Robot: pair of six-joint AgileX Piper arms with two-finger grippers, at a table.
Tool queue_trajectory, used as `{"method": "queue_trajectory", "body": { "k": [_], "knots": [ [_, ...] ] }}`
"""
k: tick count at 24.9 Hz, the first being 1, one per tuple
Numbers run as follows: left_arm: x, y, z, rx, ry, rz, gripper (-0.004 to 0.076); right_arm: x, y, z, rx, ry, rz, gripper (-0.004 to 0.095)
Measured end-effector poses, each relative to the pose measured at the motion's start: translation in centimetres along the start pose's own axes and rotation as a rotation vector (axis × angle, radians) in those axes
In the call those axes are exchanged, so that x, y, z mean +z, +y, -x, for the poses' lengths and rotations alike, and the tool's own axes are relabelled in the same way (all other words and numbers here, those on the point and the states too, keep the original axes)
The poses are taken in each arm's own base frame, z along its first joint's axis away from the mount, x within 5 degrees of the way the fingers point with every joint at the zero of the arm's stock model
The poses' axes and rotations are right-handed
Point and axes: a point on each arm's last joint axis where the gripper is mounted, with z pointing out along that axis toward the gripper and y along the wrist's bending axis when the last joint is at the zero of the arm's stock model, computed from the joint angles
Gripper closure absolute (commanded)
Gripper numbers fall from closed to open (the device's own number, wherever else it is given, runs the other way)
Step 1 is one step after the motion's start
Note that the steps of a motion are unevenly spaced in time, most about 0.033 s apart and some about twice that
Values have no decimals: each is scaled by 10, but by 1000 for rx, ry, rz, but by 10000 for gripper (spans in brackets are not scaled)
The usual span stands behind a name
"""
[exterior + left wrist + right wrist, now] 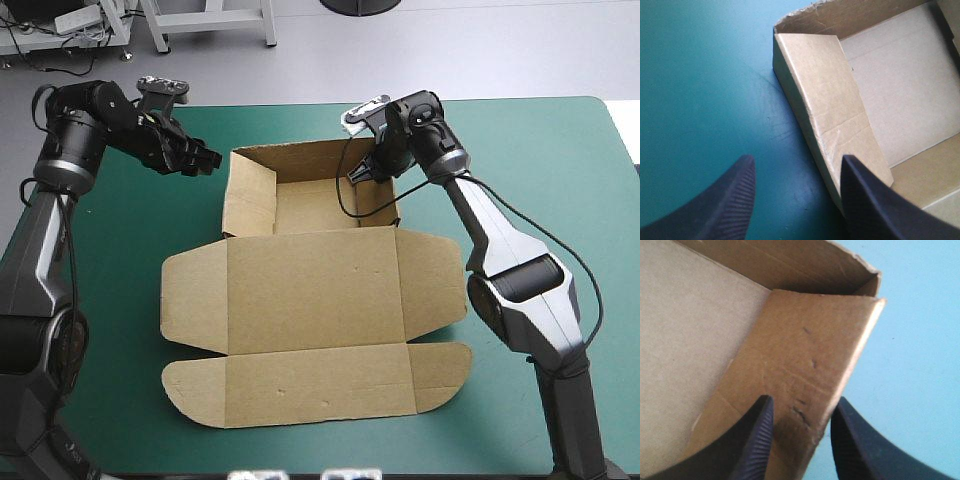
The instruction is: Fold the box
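The box (pixel 310 290) sits mid-cover (pixel 120 240). Its lid (pixel 315 345) lies flat toward 6 o'clock, so that part needs no holding. Its tray (pixel 310 205) stands toward 12 with the walls up.

At the tray's 3 o'clock side, the right gripper (pixel 365 172) sits astride the right wall (pixel 810 350). Its fingers are a little apart, one inside the tray and one outside, and are not visibly pinching. I judge it is there to steady or press that wall home.

At the tray's 9 to 10 o'clock, the left gripper (pixel 205 160) hangs over bare cover with its fingers wide apart. One tip is just beside the left wall (pixel 830 100), which leans inward. That placement suggests it is ready to take or push this wall next, since an untucked wall may spring back.
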Motion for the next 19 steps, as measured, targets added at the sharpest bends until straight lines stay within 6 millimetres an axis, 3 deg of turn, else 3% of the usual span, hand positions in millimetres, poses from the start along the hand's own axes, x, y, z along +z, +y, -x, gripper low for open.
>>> {"method": "queue_trajectory", "body": {
  "k": [4,8,13,19],
  "knots": [
    [-37,-9,-2,20,-73,18,346,-36,-4,9,9,-88,-17,557],
    [-94,-25,-11,27,-196,31,346,-73,-10,11,24,-160,-33,557],
    [-169,-48,-36,66,-365,55,346,-80,-19,10,81,-175,-20,557],
    [-254,-78,-83,118,-572,85,347,-71,-37,2,155,-147,14,558]
  ]
}}
